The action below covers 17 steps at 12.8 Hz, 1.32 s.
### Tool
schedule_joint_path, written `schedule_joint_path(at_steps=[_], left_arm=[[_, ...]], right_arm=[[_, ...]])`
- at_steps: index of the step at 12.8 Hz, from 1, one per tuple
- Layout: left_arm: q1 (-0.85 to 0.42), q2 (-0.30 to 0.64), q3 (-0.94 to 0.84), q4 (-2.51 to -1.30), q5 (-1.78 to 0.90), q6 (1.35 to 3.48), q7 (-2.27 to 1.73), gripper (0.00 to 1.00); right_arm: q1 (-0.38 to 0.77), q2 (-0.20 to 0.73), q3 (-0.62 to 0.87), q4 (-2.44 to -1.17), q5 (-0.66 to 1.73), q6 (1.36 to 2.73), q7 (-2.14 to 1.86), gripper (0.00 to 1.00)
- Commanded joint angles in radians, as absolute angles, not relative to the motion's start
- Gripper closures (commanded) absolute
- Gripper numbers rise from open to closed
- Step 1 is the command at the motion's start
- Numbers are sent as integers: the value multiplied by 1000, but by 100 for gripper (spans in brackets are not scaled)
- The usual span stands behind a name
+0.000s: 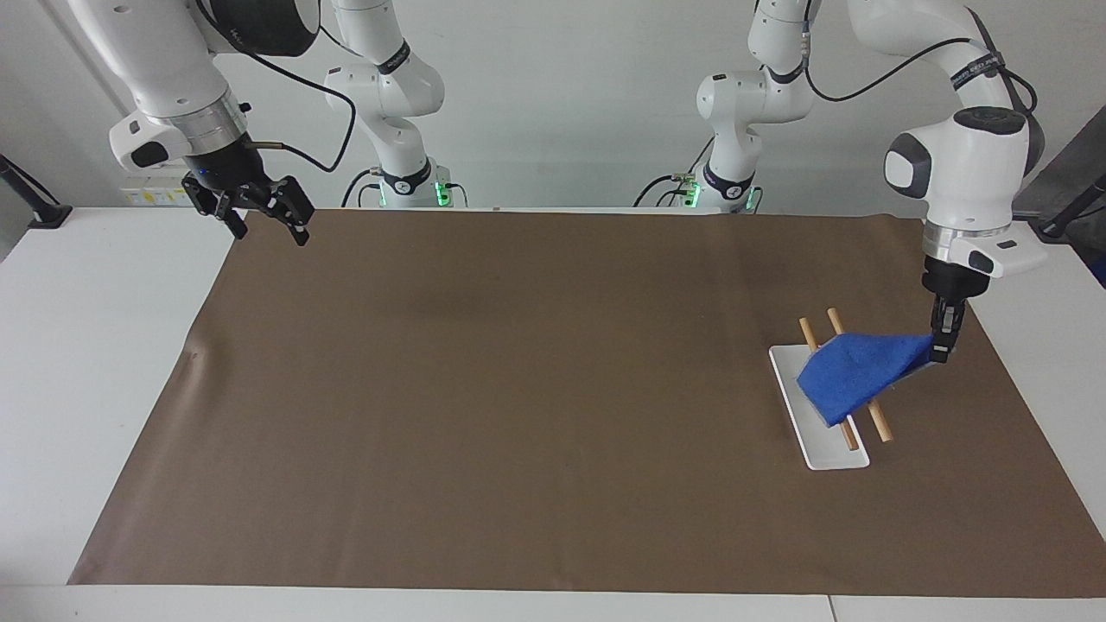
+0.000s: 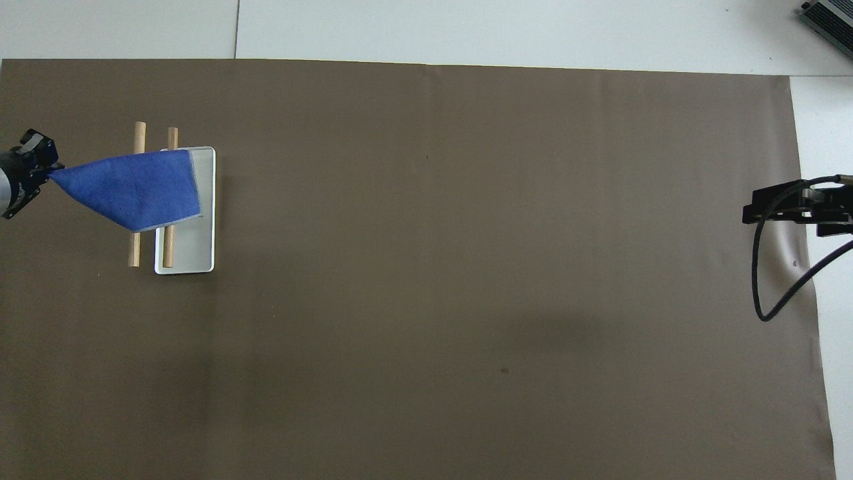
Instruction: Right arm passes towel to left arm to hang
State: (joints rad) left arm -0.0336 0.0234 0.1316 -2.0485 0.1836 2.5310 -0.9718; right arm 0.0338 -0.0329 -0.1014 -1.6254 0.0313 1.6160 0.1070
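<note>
The blue towel (image 1: 851, 373) lies draped over the two wooden rods (image 1: 877, 423) of a small rack with a white base (image 1: 829, 451), at the left arm's end of the table. My left gripper (image 1: 942, 345) is shut on one corner of the towel and holds that corner stretched out just beside the rods. In the overhead view the towel (image 2: 133, 189) spans both rods (image 2: 135, 250) and reaches over the base (image 2: 193, 253), with the left gripper (image 2: 36, 175) beside it. My right gripper (image 1: 270, 231) is open and empty, raised over the mat's corner at the right arm's end; it also shows in the overhead view (image 2: 766, 205).
A brown mat (image 1: 518, 389) covers most of the white table (image 1: 86, 345). Two more white arm bases (image 1: 406, 186) stand at the robots' edge. A grey device (image 2: 830, 20) sits at the table's corner farthest from the robots, at the right arm's end.
</note>
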Motion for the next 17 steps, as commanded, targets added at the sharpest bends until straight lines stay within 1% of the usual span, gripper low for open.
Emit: schedule_joint_path(at_steps=[1, 2, 5, 7, 8, 9, 11, 12, 13, 14, 15, 16, 17], left_arm=[[-34, 43, 133, -2036, 209, 2554, -970, 100], [-34, 52, 133, -2036, 210, 2560, -966, 100], [-35, 83, 132, -2034, 210, 2585, -962, 100], [-35, 87, 130, -2034, 210, 2594, -957, 100], [-35, 92, 130, -2036, 210, 2609, -957, 100], [-35, 94, 132, -2036, 210, 2615, -957, 100], [-35, 94, 132, -2036, 210, 2615, -957, 100], [-35, 94, 132, -2034, 210, 2618, -956, 94], [-35, 94, 132, -2030, 210, 2620, -957, 84], [-34, 103, 132, -2020, 210, 2620, -956, 76], [-34, 107, 132, -2010, 210, 2619, -956, 65], [-34, 107, 132, -2005, 210, 2619, -957, 53], [-34, 107, 133, -2003, 210, 2619, -957, 44]], right_arm=[[31, -64, -98, -1664, 6, 1628, 127, 0], [32, -72, -98, -1683, 6, 1628, 129, 0], [32, -72, -100, -1680, 6, 1625, 129, 0], [35, -61, -100, -1636, 2, 1586, 127, 0], [35, -51, -100, -1564, 0, 1525, 127, 0], [37, -45, -100, -1527, 0, 1497, 129, 0], [38, -55, -97, -1545, 0, 1512, 133, 0], [40, -57, -100, -1554, 0, 1528, 132, 0], [38, -60, -101, -1560, 2, 1519, 129, 0], [38, -81, -101, -1607, 2, 1532, 129, 0], [40, -104, -103, -1652, 2, 1557, 130, 0], [38, -106, -103, -1658, 2, 1565, 133, 0], [40, -104, -103, -1652, 2, 1566, 132, 0]])
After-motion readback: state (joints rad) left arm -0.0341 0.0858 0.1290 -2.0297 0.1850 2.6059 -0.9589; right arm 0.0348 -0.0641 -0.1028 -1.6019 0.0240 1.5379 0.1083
